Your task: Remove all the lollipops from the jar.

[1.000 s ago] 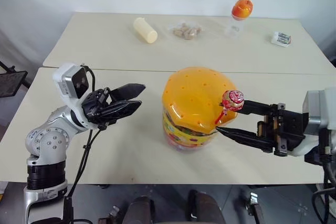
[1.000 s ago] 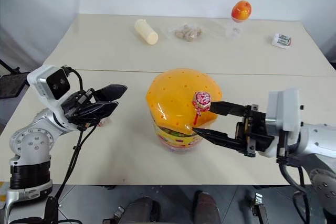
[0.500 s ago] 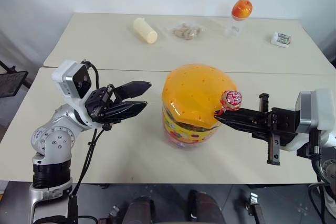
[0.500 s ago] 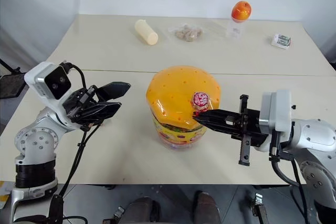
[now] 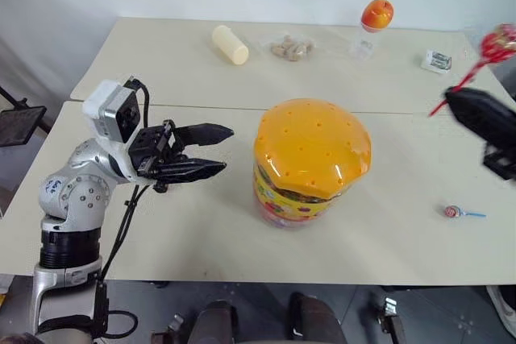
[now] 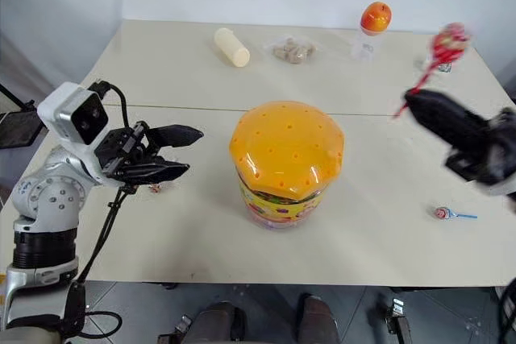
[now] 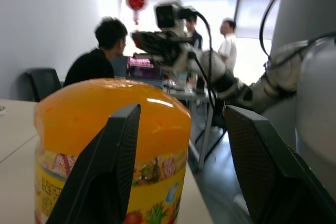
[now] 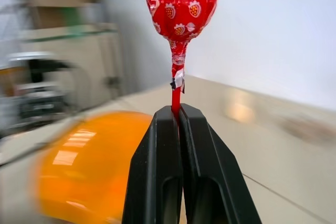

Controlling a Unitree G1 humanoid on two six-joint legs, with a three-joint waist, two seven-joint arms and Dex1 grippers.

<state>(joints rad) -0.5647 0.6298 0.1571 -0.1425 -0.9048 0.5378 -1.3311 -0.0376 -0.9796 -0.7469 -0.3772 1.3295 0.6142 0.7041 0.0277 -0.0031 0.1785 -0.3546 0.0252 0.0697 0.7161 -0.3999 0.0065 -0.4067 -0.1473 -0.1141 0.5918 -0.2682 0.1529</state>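
The right gripper (image 8: 176, 114) is pinching the red stick of a lollipop (image 8: 182, 1) between its closed fingers, the wrapped candy head standing above the tips, and in the head views it is holding this lollipop up off to the right of the jar (image 5: 312, 159), well clear of the orange dome and above the table (image 5: 387, 239). The jar itself is sitting upright near the middle of the front table, its domed top in place and its yellow label band facing the robot. A second lollipop (image 5: 453, 212), the one with the blue stick, is lying flat on the table to the right of the jar, well apart from it. Something small and reddish is peeking out beside the left gripper (image 6: 192, 151) in the right eye view (it may be the third lollipop, but it is mostly hidden and too small to be sure). The left gripper is hovering to the left of the jar with its two fingers spread partway and nothing between them, pointing toward the jar without touching it. No stick is sticking out of the dome's holes in either head view, so the task is looking close to done: one candy is lying on the table, one is being held clear of the jar, and what seems to be remaining is setting this one down and confirming where the third is resting.
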